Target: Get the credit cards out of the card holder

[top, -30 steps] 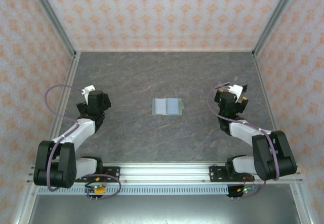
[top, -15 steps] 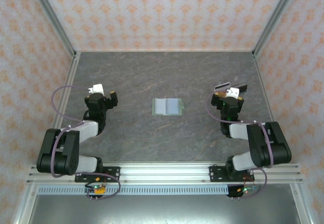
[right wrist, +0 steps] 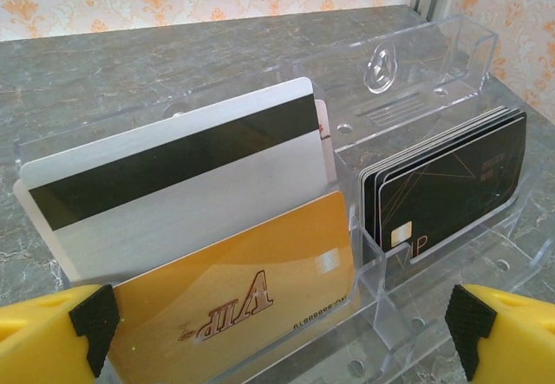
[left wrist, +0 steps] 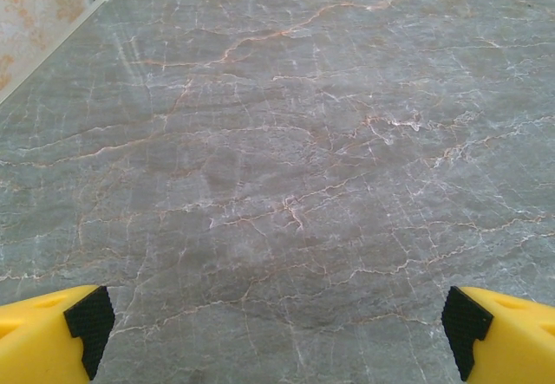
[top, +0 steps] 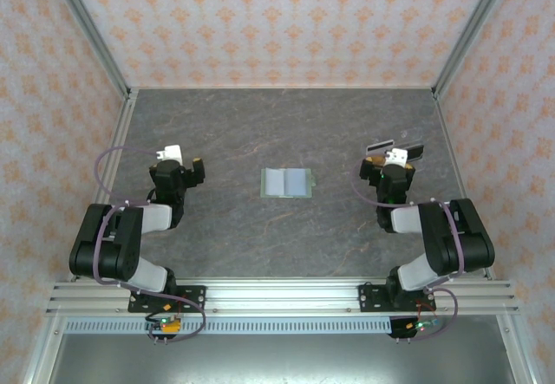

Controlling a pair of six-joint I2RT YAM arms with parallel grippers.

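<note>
The credit cards stand upright in a clear acrylic card holder (right wrist: 408, 63) at the table's right side (top: 395, 148). An orange-yellow VIP card (right wrist: 234, 289) is in front, a silver card with a black stripe (right wrist: 173, 185) is behind it, and a stack of black cards (right wrist: 451, 185) fills the right slot. My right gripper (right wrist: 277, 349) is open just in front of the holder, touching nothing; it points away from the arm bases (top: 395, 164). My left gripper (left wrist: 277, 336) is open over bare table at the left (top: 179, 169).
A sage-green wallet (top: 287, 182) lies open flat at the table's centre, showing pale grey-blue pockets. Patterned walls and metal rails (top: 120, 133) bound the marble-look table on three sides.
Both arms have moved their elbows forward and swung their wrists round to point away from the bases. The right gripper now faces the acrylic holder. Both grippers stayed open.
</note>
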